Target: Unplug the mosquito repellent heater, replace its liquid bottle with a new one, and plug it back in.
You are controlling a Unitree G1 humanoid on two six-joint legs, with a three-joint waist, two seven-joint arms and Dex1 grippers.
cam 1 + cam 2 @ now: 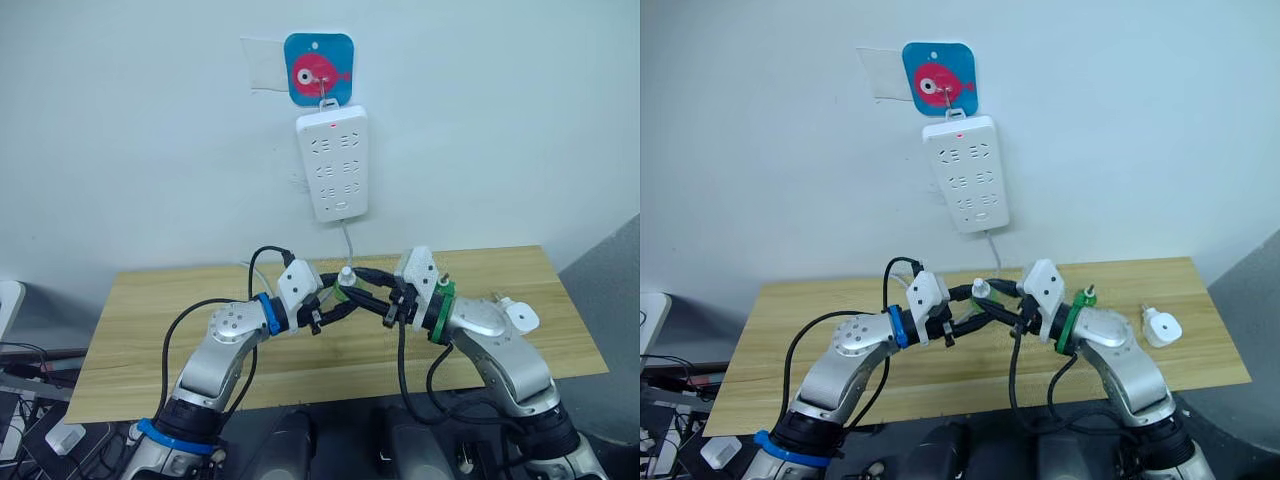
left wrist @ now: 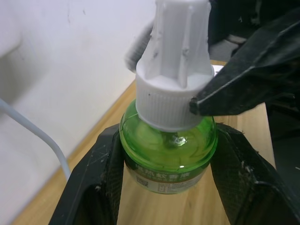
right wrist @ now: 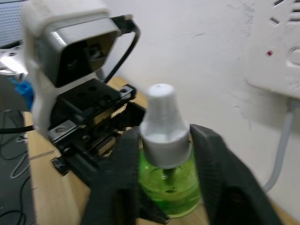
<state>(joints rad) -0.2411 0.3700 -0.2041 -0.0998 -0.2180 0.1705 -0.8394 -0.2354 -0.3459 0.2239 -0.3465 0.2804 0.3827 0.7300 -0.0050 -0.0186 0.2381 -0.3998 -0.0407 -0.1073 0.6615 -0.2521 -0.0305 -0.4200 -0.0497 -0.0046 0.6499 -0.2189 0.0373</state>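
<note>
A wooden table (image 1: 840, 300) stands against a white wall, where a power strip (image 1: 966, 172) hangs. The mosquito repellent heater (image 1: 1160, 326) lies on the table, well apart from the green liquid bottle (image 2: 168, 152). The left gripper (image 2: 164, 187) is clamped on the bottle's body, above the table. The right gripper (image 3: 166, 180) pinches its white cap (image 3: 161, 124).

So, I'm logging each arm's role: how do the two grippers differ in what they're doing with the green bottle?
The left gripper clamps the green bottle's body, while the right gripper closes on its white cap. The left comes from the robot's left, the right from its right. Both are shut on the same bottle above the wooden table.
</note>
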